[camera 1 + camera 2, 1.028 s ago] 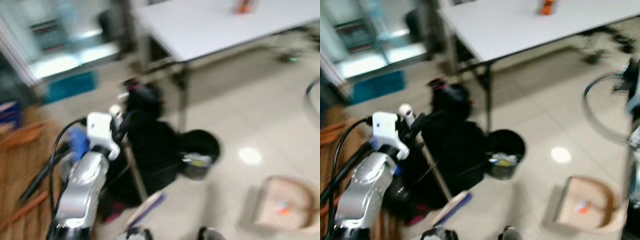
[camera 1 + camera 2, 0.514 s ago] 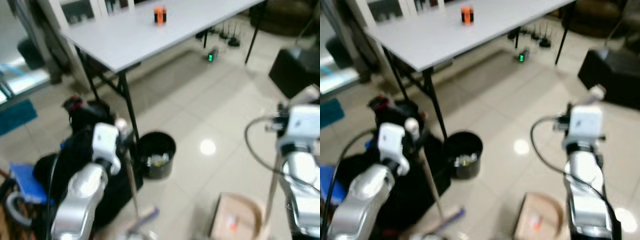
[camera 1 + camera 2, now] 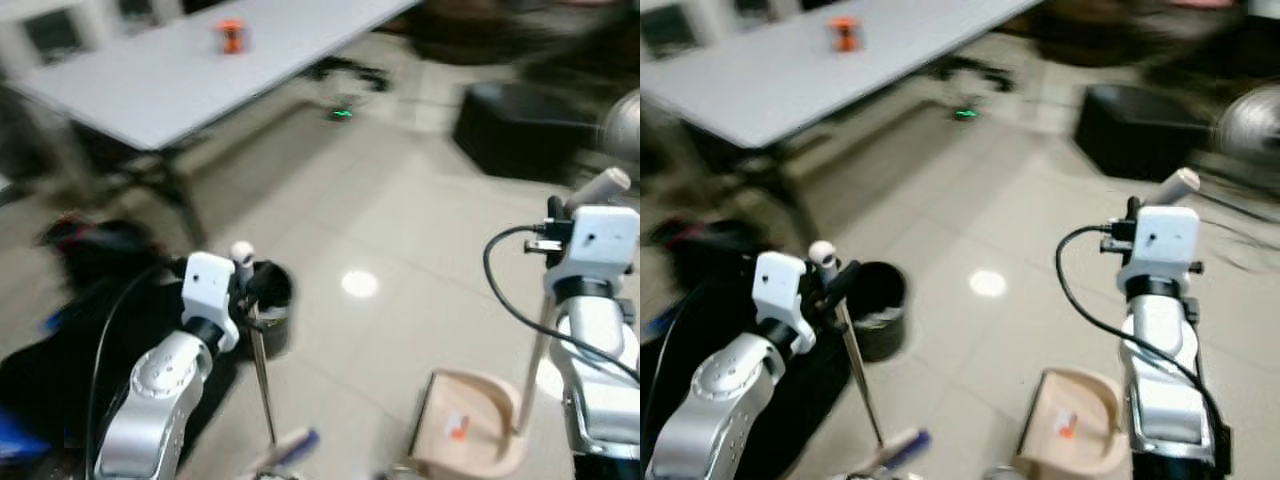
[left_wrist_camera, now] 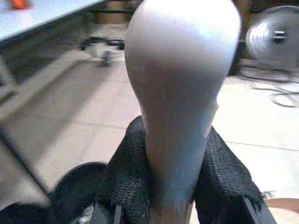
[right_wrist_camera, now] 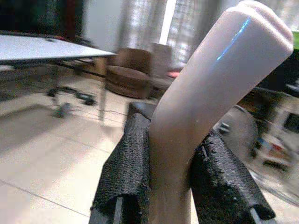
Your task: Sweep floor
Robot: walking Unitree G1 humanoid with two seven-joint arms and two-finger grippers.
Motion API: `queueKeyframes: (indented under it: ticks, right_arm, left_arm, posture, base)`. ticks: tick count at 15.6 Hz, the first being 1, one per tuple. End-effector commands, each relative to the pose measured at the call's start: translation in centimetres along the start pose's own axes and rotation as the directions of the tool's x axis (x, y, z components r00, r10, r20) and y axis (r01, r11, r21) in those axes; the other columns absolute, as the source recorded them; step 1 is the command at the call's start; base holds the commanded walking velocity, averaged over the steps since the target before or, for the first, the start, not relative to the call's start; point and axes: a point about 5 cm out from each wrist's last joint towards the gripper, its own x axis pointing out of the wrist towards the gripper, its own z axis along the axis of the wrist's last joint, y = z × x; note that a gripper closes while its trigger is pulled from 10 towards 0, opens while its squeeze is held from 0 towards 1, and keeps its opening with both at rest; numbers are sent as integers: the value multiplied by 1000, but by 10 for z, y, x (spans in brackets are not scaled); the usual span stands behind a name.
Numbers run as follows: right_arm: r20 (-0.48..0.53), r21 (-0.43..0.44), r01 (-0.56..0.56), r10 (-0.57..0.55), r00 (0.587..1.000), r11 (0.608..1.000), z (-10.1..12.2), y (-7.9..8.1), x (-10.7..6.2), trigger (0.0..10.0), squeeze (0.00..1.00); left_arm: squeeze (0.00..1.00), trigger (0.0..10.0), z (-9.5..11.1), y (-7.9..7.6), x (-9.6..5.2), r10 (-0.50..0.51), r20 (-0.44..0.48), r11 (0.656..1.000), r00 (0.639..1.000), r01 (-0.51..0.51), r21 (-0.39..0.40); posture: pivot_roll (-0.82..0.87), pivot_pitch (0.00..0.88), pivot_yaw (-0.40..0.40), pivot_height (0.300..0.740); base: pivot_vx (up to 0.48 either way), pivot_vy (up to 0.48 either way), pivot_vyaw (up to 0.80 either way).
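On the left, left gripper (image 4: pixel 175 186) is clamped on the broom handle (image 3: pixel 262 385), whose thin pole runs down to the broom head (image 3: pixel 285 450) on the near floor. On the right, right gripper (image 5: pixel 170 172) pinches the dustpan handle (image 5: pixel 210 102); the tan dustpan (image 3: pixel 465 435) rests on the tiled floor (image 3: pixel 400 230) with an orange scrap (image 3: pixel 458 428) inside. A black bin (image 3: pixel 875 310) stands just beyond the broom; the grey table (image 3: pixel 180 65) is far left.
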Motion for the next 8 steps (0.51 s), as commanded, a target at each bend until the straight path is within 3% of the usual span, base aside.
queueKeyframes:
  ticks: [1, 8]
  right_arm:
    - [19, 25, 8, -8, 1000, 1000, 8, 1, -2, 10000, 0]
    - [-6, 46, 6, -6, 1000, 999, 8, 6, -7, 10000, 0]
  left_arm:
    - [0, 10000, 11, 0, 5, 5, 48, 1000, 999, -5, 8]
    - [0, 10000, 12, -4, 13, -5, 52, 1000, 999, 4, 9]
  posture:
    - [54, 55, 55, 740]
    - [39, 55, 66, 740]
  base:
    - [0, 0, -800]
    - [0, 0, -800]
